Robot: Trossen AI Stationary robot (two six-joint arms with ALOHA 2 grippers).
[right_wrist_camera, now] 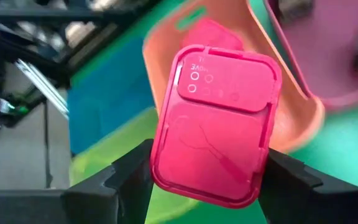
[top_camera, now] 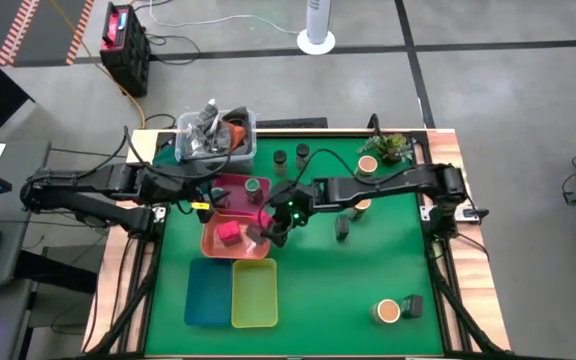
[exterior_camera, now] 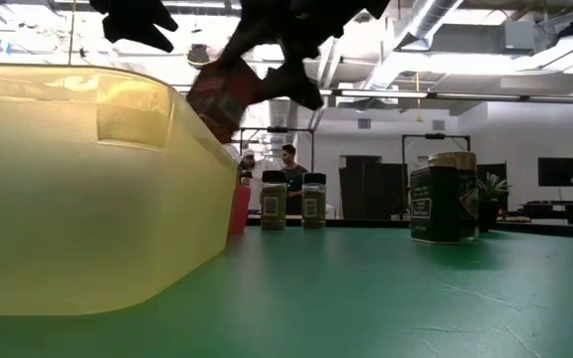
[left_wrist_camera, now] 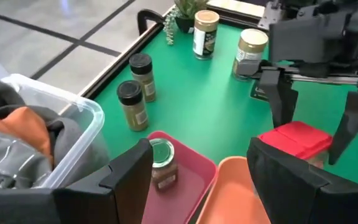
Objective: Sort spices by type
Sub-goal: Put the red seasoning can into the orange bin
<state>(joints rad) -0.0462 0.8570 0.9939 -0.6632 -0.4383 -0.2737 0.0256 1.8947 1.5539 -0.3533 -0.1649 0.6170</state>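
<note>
My right gripper (top_camera: 266, 228) is shut on a magenta-pink spice box (right_wrist_camera: 213, 124) above the near right rim of the salmon tray (top_camera: 208, 243). A second magenta box (top_camera: 228, 233) lies inside that tray. My left gripper (left_wrist_camera: 197, 180) hovers open over the pink tray (top_camera: 230, 183), where a green-lidded jar (left_wrist_camera: 162, 163) stands. Two dark-lidded jars (top_camera: 280, 157) (top_camera: 301, 153) stand at the far edge. Tan-topped jars (top_camera: 367, 165) (top_camera: 388, 311) and small dark containers (top_camera: 342, 228) (top_camera: 413, 305) stand on the right half. My right gripper pinches the magenta box between its two fingers (left_wrist_camera: 278, 99), one on each of two opposite side edges (right_wrist_camera: 163, 155). The fingers come in at a slant, about halfway between down and level. The box is lifted clear over the salmon tray, its flat lid face toward the wrist camera.
A teal tray (top_camera: 206, 290) and a yellow-green tray (top_camera: 253, 293) lie side by side at the near edge. A clear bin of clutter (top_camera: 213, 135) sits at the far left corner and a small plant (top_camera: 393, 147) at the far right. Green table (top_camera: 368, 265) lies between.
</note>
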